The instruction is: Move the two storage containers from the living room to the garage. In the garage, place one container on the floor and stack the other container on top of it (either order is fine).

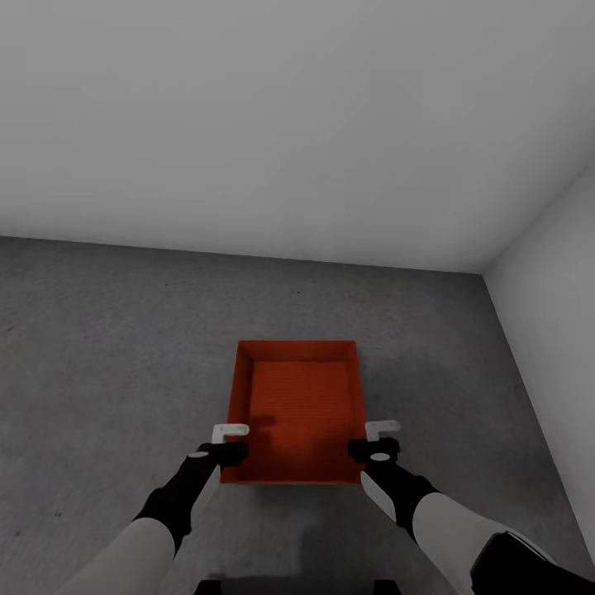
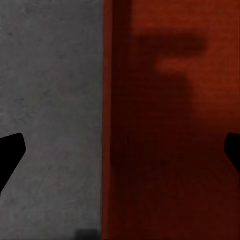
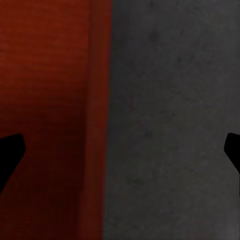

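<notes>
container (image 1: 299, 409), orange-red and rectangular, sits with its open side up on the dark grey concrete floor (image 1: 107, 347) of the garage, near the corner where the back wall (image 1: 273, 124) meets the right side wall (image 1: 549, 273). its long axis runs away from the robot toward the back wall, and one short end is nearest to the robot.

the head view shows the whole bin and both arms. the left gripper (image 1: 229, 446) is at the near left corner and the right gripper (image 1: 376, 442) at the near right corner.

the left wrist view shows what the head view does not: the bin's left wall (image 2: 107, 120) runs between the two dark fingertips (image 2: 10, 155), which stand wide apart, one over the floor and one over the bin's inside. the right wrist view is the same for the right wall (image 3: 97, 120), with the fingertips (image 3: 10, 152) spread apart and gripping nothing.
</notes>
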`<state>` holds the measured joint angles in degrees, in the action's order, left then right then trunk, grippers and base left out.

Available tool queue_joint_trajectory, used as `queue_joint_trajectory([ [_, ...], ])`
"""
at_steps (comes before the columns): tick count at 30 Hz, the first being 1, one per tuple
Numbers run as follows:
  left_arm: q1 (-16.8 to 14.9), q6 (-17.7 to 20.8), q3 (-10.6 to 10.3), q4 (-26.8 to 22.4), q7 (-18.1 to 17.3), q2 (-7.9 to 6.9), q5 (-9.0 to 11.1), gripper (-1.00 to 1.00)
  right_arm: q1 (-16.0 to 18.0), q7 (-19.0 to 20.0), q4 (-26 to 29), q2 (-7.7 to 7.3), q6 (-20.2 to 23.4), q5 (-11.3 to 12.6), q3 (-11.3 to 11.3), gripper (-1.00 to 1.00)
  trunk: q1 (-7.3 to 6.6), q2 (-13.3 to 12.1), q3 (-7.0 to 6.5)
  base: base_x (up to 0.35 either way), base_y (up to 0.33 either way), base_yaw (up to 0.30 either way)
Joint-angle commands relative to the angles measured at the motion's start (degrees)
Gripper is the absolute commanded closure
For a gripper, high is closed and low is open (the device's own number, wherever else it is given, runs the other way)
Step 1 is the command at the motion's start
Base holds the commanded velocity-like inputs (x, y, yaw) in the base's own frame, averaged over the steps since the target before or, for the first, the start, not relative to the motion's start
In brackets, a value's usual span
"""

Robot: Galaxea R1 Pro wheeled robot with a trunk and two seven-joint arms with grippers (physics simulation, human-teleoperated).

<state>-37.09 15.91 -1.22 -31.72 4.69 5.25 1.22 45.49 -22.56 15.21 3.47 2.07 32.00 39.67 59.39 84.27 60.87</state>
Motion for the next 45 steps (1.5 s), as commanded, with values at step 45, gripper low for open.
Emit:
queue_joint_trajectory([
  [45,0.00,0.35,-0.10,-0.80,-0.09,0.02,0.10,-1.00,0.04,-0.38,0.08,-0.13,0.13,0.35,0.49,-1.00,-3.73,-6.80,-3.02,0.000,0.000,0.000],
])
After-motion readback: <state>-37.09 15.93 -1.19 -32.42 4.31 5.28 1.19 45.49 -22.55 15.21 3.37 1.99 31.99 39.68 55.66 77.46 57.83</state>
